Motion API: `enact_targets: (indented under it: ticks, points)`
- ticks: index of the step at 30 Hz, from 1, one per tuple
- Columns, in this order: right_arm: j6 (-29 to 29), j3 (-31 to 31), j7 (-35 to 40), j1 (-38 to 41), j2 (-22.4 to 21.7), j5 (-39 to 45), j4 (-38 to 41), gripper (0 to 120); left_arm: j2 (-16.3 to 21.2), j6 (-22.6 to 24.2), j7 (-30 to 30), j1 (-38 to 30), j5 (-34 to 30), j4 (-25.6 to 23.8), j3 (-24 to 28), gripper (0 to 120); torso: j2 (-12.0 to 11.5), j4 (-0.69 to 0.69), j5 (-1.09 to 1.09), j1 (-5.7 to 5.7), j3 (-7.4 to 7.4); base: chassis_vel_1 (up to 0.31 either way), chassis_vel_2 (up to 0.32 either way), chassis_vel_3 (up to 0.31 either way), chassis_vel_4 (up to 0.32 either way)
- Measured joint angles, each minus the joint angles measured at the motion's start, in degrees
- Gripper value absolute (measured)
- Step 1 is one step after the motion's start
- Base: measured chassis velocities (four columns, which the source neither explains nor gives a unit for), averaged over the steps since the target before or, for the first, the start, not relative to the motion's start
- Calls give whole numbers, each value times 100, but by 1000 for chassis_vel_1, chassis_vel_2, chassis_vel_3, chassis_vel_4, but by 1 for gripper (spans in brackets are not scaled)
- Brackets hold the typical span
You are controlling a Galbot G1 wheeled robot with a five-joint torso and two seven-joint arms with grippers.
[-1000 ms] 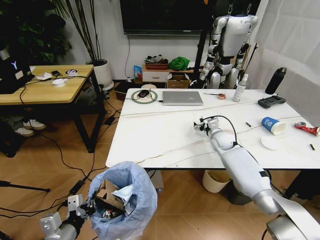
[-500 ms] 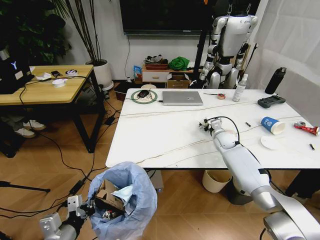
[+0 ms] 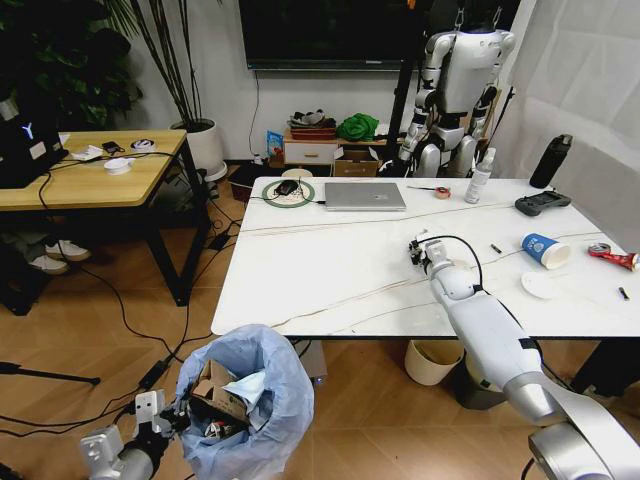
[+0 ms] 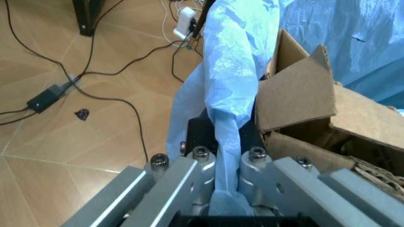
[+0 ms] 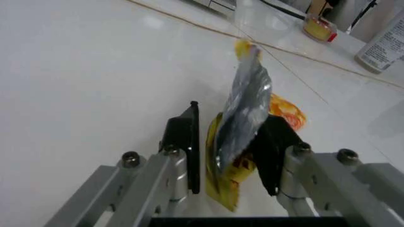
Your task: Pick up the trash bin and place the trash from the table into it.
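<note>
Bin [image 3: 245, 400] hangs part-filled from the clamped left tool [image 4: 221, 163]; right tool [image 5: 227, 146] closes on a yellow wrapper [image 5: 243, 123]; cup [image 3: 545, 250], can [image 3: 612, 256] remain on bench [image 3: 320, 275]

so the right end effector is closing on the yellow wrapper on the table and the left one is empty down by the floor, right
Not quite: the left end effector is not empty. The left wrist view shows it shut on the trash bin's blue bag. The right end effector is closing on the yellow wrapper on the table.
</note>
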Motion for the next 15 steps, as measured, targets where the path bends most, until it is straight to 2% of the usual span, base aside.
enact_targets:
  ticks: [5, 8, 11, 15]
  points:
    - [206, 23, -249, -164, -190, 747, 427, 2, 28, -2, 0, -30, -21, 46, 1, 0, 0, -2, -1, 0, 0, 0, 0, 0, 0]
    - [295, 24, -379, -254, -256, 1194, 674, 0, 32, -2, 0, -44, -23, 61, 12, 0, 0, -1, 1, 0, 0, 0, 0, 0, 0]
    - [267, -4, -493, -403, -429, 1806, 1263, 0, 50, -2, 0, -67, -47, 73, 22, 0, 0, -2, -1, 0, 0, 0, 0, 0, 0]
    - [259, -34, -529, -446, -457, 1898, 1496, 0, 63, -2, 0, -78, -61, 85, 23, 0, 0, -1, 0, 0, 0, 0, 0, 0, 0]
